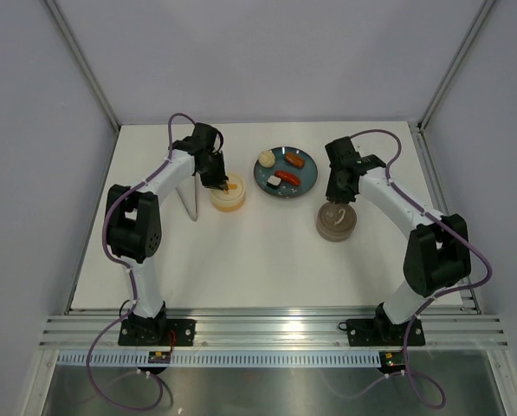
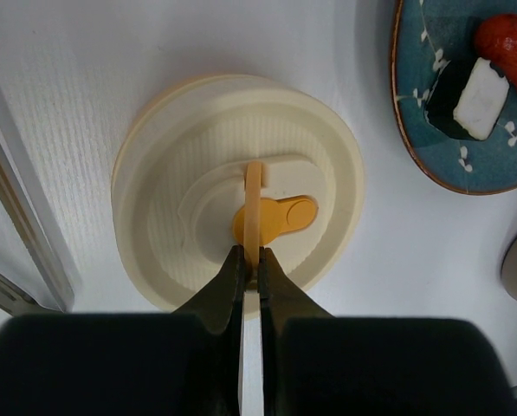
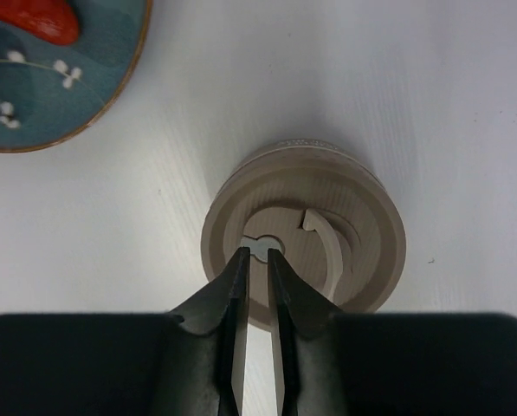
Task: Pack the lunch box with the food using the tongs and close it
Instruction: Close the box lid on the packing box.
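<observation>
A cream round lunch box (image 1: 228, 196) stands closed under its ribbed lid (image 2: 197, 173), which carries an orange tab (image 2: 284, 218) and a thin upright handle loop (image 2: 255, 199). My left gripper (image 2: 251, 256) is shut on that loop. The tongs (image 1: 189, 196) lie on the table left of the box, their arms at the left edge of the left wrist view (image 2: 20, 230). The food lies on a teal plate (image 1: 303, 176): a bun (image 1: 266, 159), two sausages (image 1: 294, 159) and a sushi piece (image 2: 471, 97). My right gripper (image 3: 258, 253) hovers over a taupe round container (image 3: 362, 225), jaws a narrow gap apart, nothing between them.
The taupe container (image 1: 336, 222) stands right of centre, in front of the plate, with a grey tab (image 3: 262, 245) and a curved handle lying on its lid. White walls enclose the table on three sides. A metal rail runs along the near edge.
</observation>
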`<move>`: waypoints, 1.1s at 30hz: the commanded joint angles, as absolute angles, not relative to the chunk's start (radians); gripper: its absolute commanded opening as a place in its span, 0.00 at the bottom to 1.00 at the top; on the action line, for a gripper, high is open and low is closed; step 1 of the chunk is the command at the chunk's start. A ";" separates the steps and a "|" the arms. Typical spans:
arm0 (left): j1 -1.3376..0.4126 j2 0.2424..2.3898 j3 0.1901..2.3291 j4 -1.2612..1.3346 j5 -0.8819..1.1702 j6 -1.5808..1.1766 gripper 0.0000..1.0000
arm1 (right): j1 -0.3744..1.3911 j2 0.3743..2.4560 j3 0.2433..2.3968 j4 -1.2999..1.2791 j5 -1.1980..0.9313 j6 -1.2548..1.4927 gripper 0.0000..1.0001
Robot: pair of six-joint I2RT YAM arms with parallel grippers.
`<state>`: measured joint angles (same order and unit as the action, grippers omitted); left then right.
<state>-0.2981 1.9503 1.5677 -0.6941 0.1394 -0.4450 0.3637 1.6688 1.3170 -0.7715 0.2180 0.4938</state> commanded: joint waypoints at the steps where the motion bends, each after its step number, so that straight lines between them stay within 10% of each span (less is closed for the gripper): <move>1: -0.290 1.930 1.542 -0.678 0.129 -0.434 0.00 | 0.357 1.543 1.378 -0.792 0.233 0.489 0.21; 33: -0.238 1.852 1.457 -0.574 0.302 -0.512 0.00 | 0.357 1.333 1.187 -0.807 0.282 0.540 0.22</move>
<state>-0.2501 1.9060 1.4761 -0.6018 0.2428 -0.4923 0.3634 1.3750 1.1763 -0.8074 0.2516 0.5285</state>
